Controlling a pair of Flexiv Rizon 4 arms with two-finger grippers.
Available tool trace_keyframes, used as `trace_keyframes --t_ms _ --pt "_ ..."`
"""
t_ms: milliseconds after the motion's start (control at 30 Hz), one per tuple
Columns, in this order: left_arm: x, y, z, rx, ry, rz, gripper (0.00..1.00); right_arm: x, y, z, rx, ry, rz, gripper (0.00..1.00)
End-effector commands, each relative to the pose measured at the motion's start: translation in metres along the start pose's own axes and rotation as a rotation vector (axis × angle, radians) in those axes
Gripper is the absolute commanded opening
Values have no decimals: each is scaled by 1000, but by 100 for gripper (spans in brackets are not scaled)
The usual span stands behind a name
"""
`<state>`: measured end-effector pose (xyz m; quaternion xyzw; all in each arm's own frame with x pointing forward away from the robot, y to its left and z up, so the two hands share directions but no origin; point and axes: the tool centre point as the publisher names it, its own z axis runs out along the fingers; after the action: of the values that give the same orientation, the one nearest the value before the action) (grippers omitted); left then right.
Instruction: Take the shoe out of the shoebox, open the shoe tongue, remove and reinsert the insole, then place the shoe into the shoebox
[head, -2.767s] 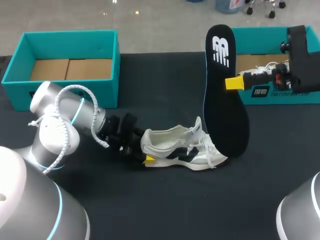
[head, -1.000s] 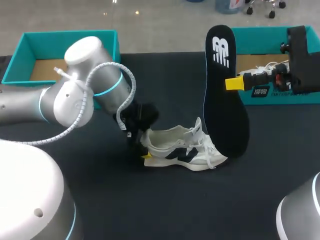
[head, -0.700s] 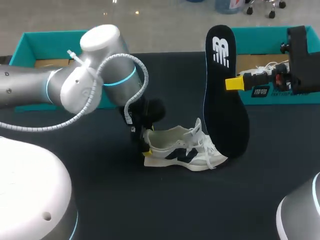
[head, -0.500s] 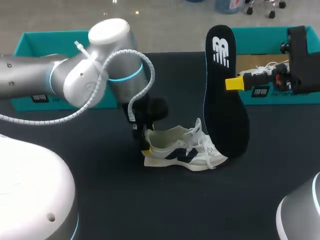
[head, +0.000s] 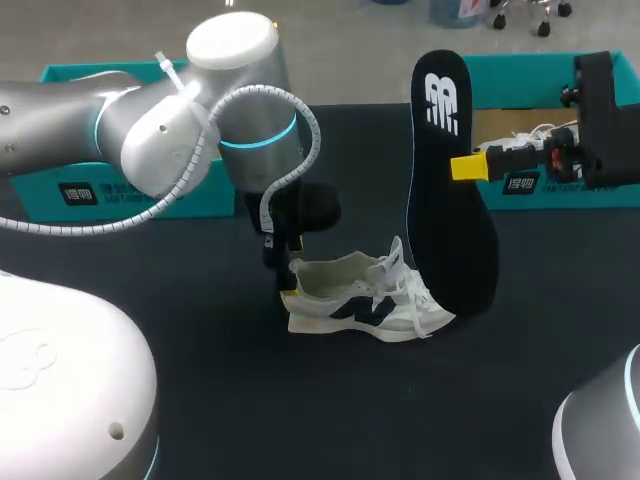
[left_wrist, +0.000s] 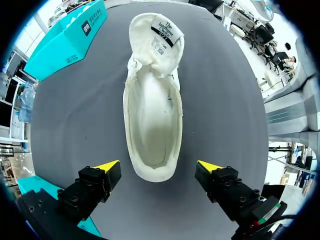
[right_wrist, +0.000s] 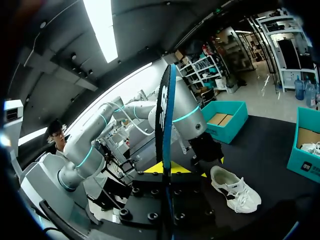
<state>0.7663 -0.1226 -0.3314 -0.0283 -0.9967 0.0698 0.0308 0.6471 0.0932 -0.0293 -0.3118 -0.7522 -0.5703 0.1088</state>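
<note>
Here our left claw points straight down over the heel of the shoe, its two fingers spread wide to either side of the heel and touching nothing. The left arm arches in above it from the side, with the wrist turned downward. The shoe stands on its sole on the dark table, its tongue folded forward. Our right claw pinches the black insole and holds it upright, its lower end just behind the shoe's toe, in front of a teal shoebox.
</note>
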Motion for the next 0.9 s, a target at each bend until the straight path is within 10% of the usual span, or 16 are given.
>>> trace_keyframes --t_ms 33,900 --pt "7 7 -16 12 -6 -2 100 -1 1 2 3 0 2 0" --pt "7 7 -19 8 -14 -30 100 -1 1 2 3 0 2 0"
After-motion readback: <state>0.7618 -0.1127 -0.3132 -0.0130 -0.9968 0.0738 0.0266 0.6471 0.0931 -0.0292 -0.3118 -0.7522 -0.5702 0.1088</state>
